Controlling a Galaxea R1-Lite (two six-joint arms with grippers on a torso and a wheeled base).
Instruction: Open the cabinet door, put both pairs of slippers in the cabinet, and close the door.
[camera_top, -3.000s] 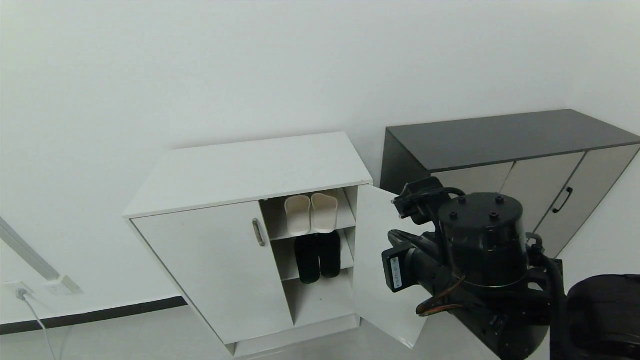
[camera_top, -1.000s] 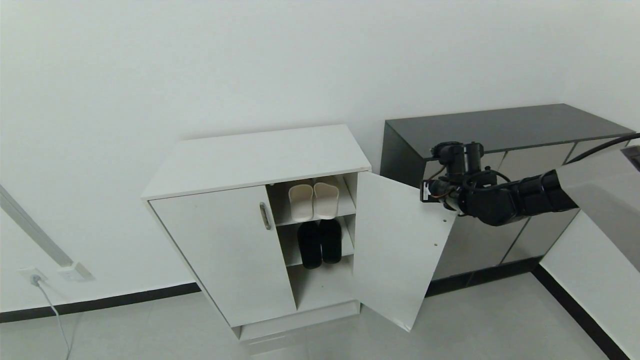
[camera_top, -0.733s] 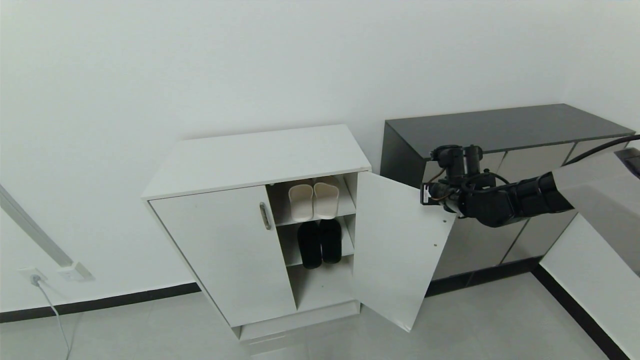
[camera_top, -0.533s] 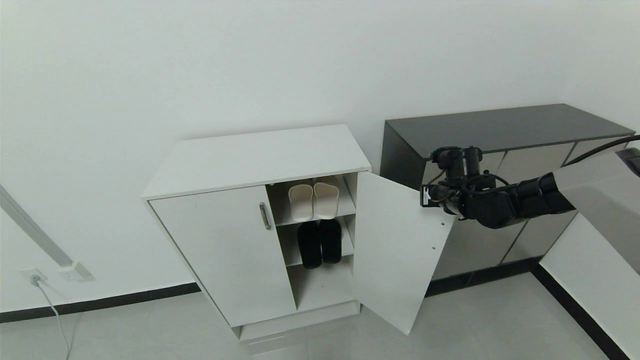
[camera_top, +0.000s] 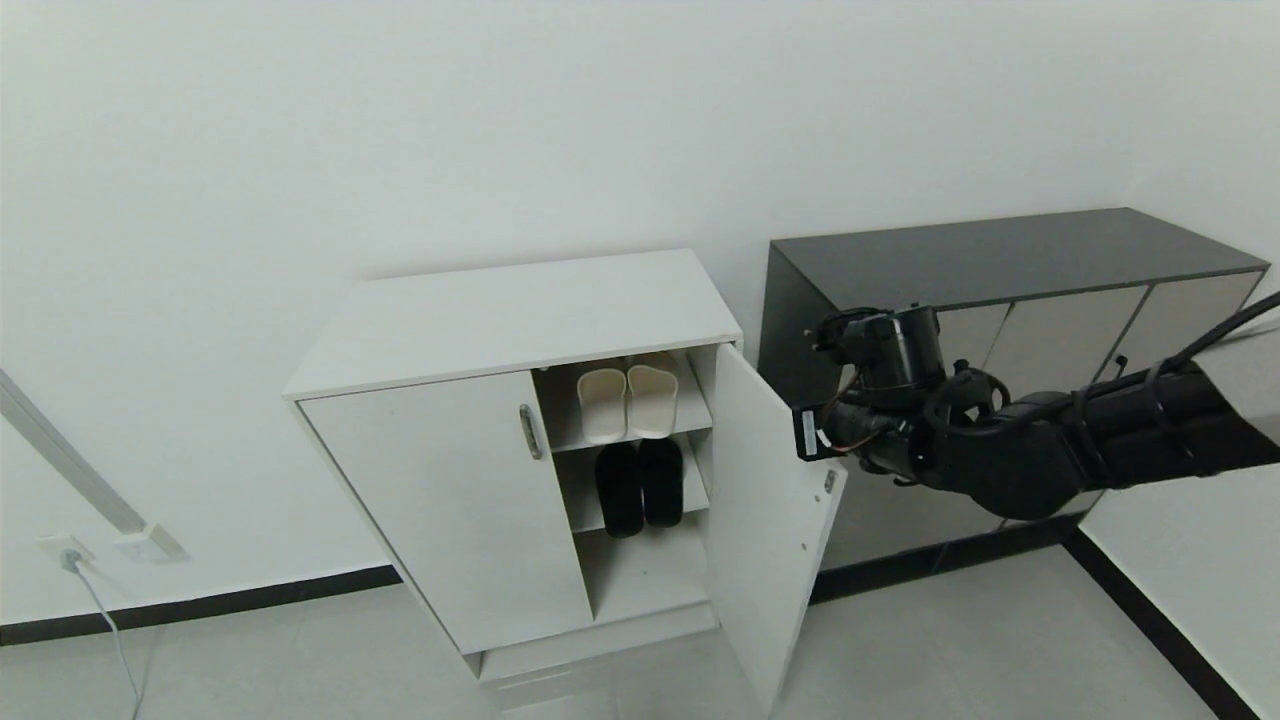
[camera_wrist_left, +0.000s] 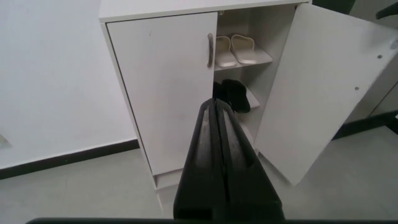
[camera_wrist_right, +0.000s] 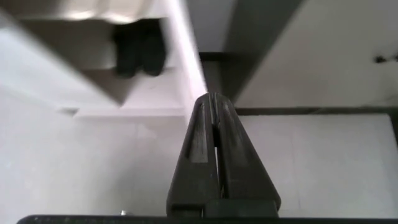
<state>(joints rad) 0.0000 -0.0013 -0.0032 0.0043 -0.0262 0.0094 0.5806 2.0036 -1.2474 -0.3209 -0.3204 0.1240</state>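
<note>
- Two cabinets stand against the wall. The dark cabinet (camera_top: 1000, 255) on the robot's right is the bigger one and has nothing to do with this. The white cabinet (camera_top: 510, 320) just beside it is the one that matters.
- The white cabinet's left door (camera_top: 450, 510) is closed. The right door (camera_top: 770, 520) hangs partway open, swung out toward the robot, so the shelves on that side are on show.
- The right arm (camera_top: 1000, 460) stretches across in front of the dark cabinet, with its end right up at the outer face of the right door, near the free edge. Can't tell if it's actually touching.
- Black slippers (camera_top: 640, 485) sit side by side on the middle shelf, inside the white cabinet.
- Beige slippers (camera_top: 628, 402) sit side by side on the shelf above them, also inside.
- Right tool (camera_wrist_right: 215, 102): fingers pressed together with nothing in them, tip close to the door's thin edge in the right wrist view.
- Left tool (camera_wrist_left: 216, 109): also pressed together and empty, pointing at the closed left door from well back.
- My read: the opening is done and both pairs are stowed, so the only thing left is getting that right door flush. Closing looks like the step in hand, with a good bit of swing to go.
</note>
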